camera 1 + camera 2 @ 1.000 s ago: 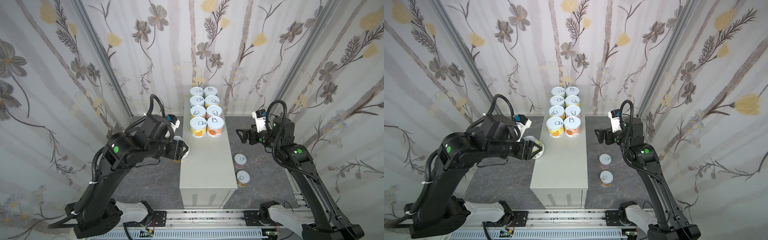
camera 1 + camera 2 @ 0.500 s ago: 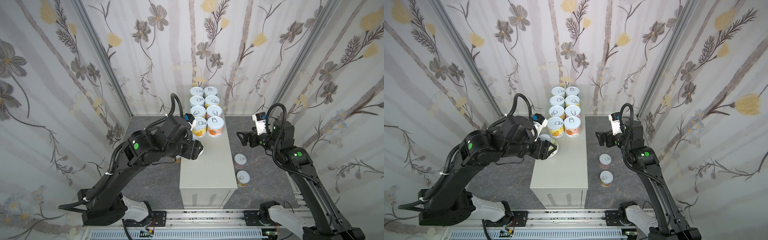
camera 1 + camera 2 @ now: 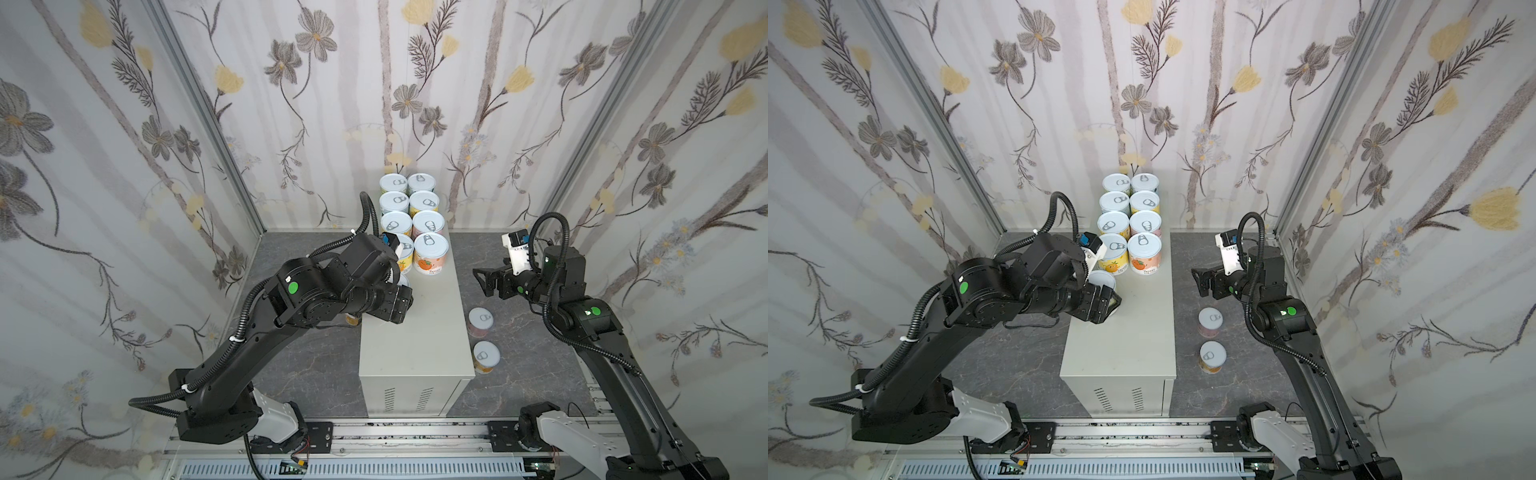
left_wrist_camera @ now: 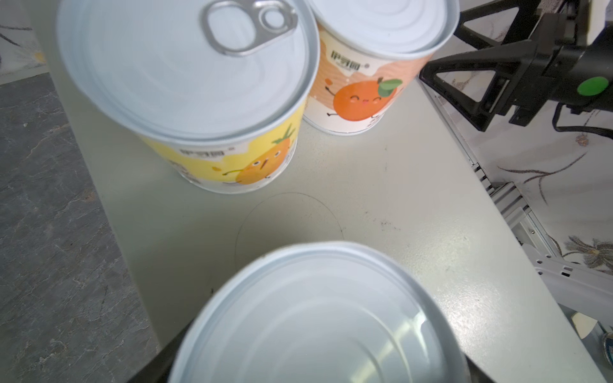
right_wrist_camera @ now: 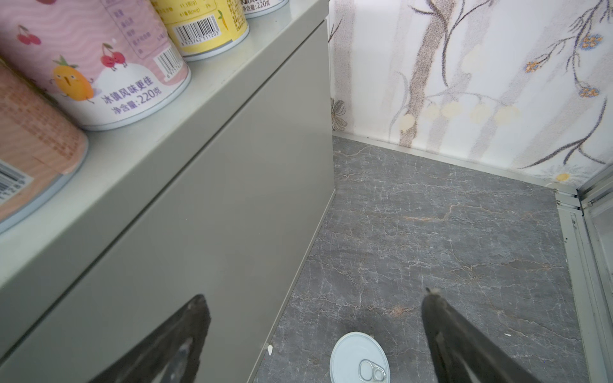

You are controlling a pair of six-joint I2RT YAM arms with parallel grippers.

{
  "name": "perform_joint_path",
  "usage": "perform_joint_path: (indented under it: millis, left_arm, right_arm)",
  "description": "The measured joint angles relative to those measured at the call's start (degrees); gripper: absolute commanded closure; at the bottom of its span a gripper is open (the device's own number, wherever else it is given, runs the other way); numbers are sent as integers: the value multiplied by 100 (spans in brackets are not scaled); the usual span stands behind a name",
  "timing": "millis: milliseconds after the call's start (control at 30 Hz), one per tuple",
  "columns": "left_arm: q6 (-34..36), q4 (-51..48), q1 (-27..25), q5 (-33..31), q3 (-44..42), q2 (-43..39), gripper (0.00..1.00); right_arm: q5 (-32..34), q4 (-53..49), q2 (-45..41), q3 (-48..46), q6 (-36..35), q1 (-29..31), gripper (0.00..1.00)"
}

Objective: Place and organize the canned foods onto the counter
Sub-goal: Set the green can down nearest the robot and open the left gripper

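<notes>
Several cans (image 3: 412,216) stand in two rows at the far end of the counter (image 3: 415,340), also seen in the other top view as cans (image 3: 1129,220) on the counter (image 3: 1125,345). My left gripper (image 3: 1106,297) reaches over the counter's left edge around another can (image 3: 1102,279), right in front of the yellow can (image 4: 199,83). The white lid of that can (image 4: 315,315) hides the jaws. My right gripper (image 3: 484,280) hangs open above the floor right of the counter, with nothing between its fingers (image 5: 444,331). Two cans (image 3: 481,320) (image 3: 486,355) stand on the floor there.
An orange-labelled can (image 4: 365,66) stands beside the yellow one. Another can (image 3: 352,319) peeks out under my left arm on the floor left of the counter. Floral walls close in three sides. A rail (image 3: 415,436) runs along the front.
My left arm has swung right from beside the counter, carrying the can onto its top, up to the yellow can. The right gripper has hardly moved.
</notes>
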Motion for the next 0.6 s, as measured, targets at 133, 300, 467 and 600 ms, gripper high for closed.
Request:
perform_joint_path:
  millis: [133, 300, 467, 600]
  left_arm:
    - [0, 188, -24, -109, -323, -175, 8]
    - [9, 841, -44, -114, -1182, -868, 0]
    - [55, 1661, -44, -44, -2249, -1801, 0]
    - [221, 2500, -44, -15, -3495, -2839, 0]
  right_arm:
    - [4, 0, -37, 2, -33, -13, 0]
    - [4, -9, -68, 0, -28, -17, 0]
    - [9, -98, -127, 173, -31, -17, 0]
    - [-282, -52, -339, 273, -164, 2, 0]
